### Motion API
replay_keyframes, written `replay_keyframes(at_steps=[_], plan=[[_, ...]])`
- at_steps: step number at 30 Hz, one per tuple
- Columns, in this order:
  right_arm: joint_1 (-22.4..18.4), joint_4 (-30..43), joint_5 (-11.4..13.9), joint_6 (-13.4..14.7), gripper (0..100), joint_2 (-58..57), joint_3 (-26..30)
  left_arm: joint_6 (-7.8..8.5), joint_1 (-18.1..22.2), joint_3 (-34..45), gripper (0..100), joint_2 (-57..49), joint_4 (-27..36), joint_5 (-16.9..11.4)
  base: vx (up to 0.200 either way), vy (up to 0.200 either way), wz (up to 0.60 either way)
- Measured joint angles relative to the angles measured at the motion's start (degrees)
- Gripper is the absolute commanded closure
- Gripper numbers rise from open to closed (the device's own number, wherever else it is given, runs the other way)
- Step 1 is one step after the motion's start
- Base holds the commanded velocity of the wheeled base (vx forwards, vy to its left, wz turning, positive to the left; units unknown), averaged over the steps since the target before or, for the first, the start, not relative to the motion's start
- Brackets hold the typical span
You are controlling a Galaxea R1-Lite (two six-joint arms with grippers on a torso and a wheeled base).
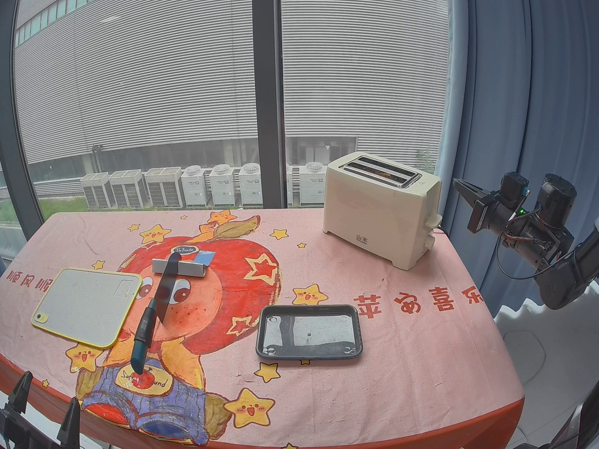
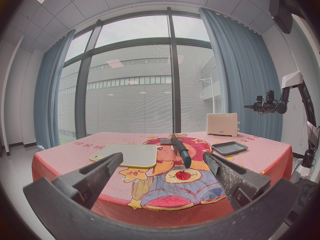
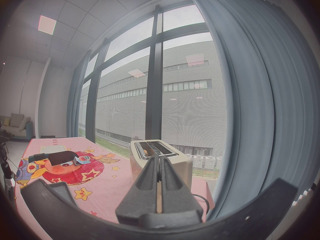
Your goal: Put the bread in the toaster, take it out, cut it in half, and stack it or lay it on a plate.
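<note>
One knife [image 1: 154, 312] points its blade toward the window [image 1: 143, 82]

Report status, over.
Left hand open at near table edge. Right hand shut, beside toaster. Bread looks seated in slot. Nothing between hand and toaster.

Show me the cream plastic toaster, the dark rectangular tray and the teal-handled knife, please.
cream plastic toaster [image 1: 374, 226]: head view, front wall.
dark rectangular tray [image 1: 309, 356]: head view, near rim.
teal-handled knife [image 1: 143, 337]: head view, middle of the handle.

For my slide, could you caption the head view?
Toaster, black tray, knife and cutting board ready; right gripper hovers nearby.
</note>
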Motion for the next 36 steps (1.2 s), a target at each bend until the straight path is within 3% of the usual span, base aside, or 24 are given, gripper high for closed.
replay_keyframes(at_steps=[36], plan=[[-0.37, -0.04, 0.02, 0.00, 100, -0.43, -0.04, 0.00, 0.00, 0.00, 0, 0.00, 0.00, 0.01, 0.000, 0.000, 0.00]])
